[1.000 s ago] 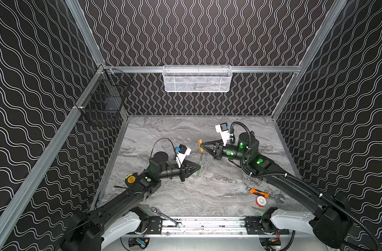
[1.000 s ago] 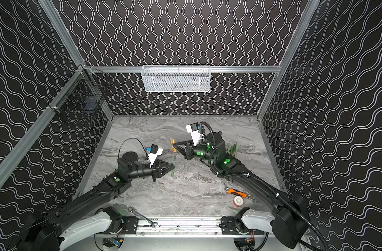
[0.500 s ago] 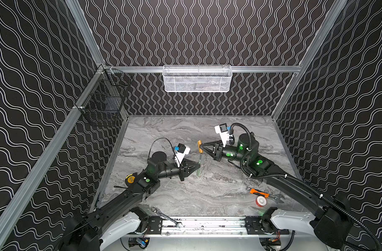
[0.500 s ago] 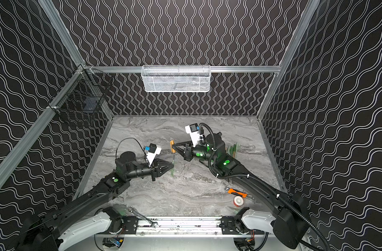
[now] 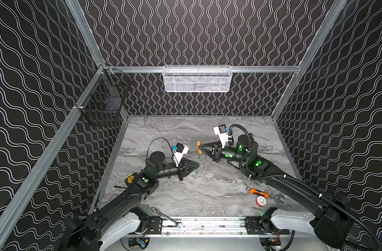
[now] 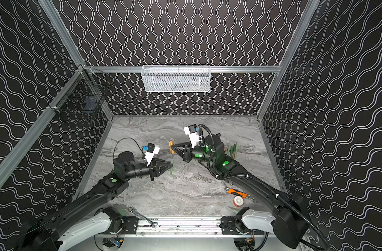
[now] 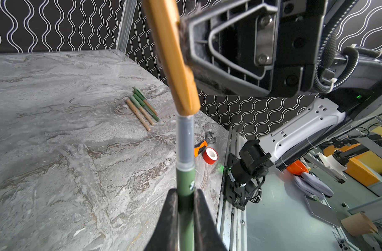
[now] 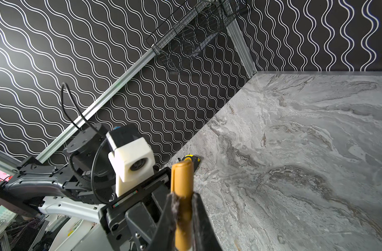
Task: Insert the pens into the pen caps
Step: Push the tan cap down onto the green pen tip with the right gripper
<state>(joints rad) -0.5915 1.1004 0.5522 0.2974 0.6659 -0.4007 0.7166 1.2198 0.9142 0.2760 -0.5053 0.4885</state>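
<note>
**Pen nose at cap mouth**

The left fingers (image 7: 202, 208) are clamped on a green pen (image 7: 185, 184). Its long axis runs away from the robot's base, clear-grey nose pointing toward the back wall. That nose meets the open mouth of a tan-orange cap (image 7: 174, 54), pinched by the closed right fingers (image 8: 199, 217) and tilted slightly off the pen's line, above the mid-tabletop (image 7: 55, 152). Other pens (image 7: 142, 108) lie together near the right wall

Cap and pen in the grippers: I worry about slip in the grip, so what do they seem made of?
The cap: tan-orange, matte and smooth, with a moulded clip ridge; probably plastic, possibly a fibre composite. The pen: matte green barrel, likely plastic or paper-wrapped, with a translucent grey section towards the cap that looks like plastic.
</note>
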